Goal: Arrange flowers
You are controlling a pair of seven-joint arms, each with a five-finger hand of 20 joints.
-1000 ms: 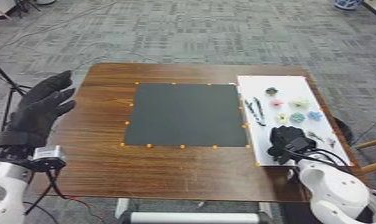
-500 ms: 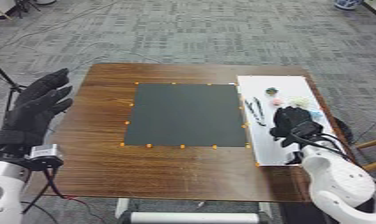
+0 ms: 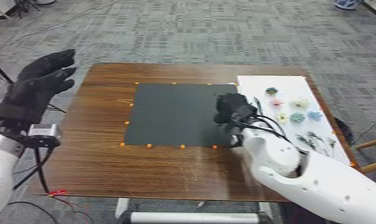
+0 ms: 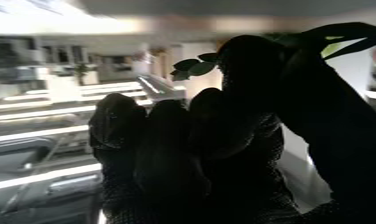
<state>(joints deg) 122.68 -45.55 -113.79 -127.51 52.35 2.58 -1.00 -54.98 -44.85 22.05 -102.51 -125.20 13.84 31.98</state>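
My right hand (image 3: 233,107) is over the right edge of the dark square mat (image 3: 171,115). In the right wrist view, my right hand (image 4: 242,80) pinches a leafy sprig (image 4: 195,67) between thumb and fingers, and round and long dark leaves stick out to either side. On the white board (image 3: 271,84) lie a small dark green flower (image 3: 271,91), a pink one (image 3: 277,103), a cream one (image 3: 299,103) and blue ones (image 3: 314,116), with grey-green sprigs (image 3: 311,137) nearer the front. My left hand (image 3: 38,90) is raised left of the table, its fingers straight.
Orange markers (image 3: 150,146) line the mat's border. The brown wooden table (image 3: 104,165) surrounds the mat. A dark, thin leafy sprig (image 3: 258,106) lies at the white board's left side, close to my right hand. A chair (image 3: 375,145) stands off the right edge.
My right hand has gone forward over the flowers, then left off the white board to the mat's right edge. My left hand has shifted slightly.
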